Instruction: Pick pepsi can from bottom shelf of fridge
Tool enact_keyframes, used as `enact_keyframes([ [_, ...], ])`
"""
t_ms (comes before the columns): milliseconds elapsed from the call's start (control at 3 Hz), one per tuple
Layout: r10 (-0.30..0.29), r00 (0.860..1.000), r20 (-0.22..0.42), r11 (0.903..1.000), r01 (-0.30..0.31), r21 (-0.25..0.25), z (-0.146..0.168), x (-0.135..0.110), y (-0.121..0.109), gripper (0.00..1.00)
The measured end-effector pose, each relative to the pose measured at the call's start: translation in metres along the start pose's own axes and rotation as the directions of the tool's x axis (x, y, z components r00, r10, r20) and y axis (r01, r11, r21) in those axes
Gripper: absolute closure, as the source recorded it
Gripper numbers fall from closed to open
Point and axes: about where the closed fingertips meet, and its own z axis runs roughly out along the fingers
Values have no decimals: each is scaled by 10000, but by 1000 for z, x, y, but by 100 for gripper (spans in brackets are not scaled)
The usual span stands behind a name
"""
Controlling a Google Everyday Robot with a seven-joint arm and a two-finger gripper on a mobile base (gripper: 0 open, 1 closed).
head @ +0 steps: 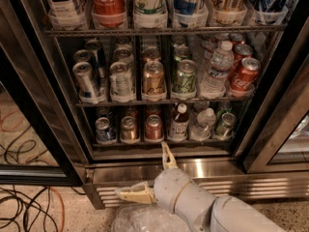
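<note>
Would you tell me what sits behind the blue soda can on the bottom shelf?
Behind the short blue soda can, another can's top shows; its body is hidden. The open hand hovers below, near the ribbed steel base.

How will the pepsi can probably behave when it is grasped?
The pepsi can looks like rigid metal, so it likely keeps its shape, though its smooth side may slip. It stands upright and narrow, so a sideways push might tip it against the bronze-gold can. The gripper is open, below the bottom shelf.
</note>
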Motion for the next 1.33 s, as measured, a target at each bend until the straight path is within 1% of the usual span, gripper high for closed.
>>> enact_keyframes([
  [333,-39,10000,-31,9997,38,-257,9,13,4,0],
  [667,17,9999,124,9998,-14,-175,19,28,9,0],
  [1000,226,9986,481,9994,-239,266,27,44,5,0],
  [1333,391,9944,980,9967,-458,670,44,70,8,0],
])
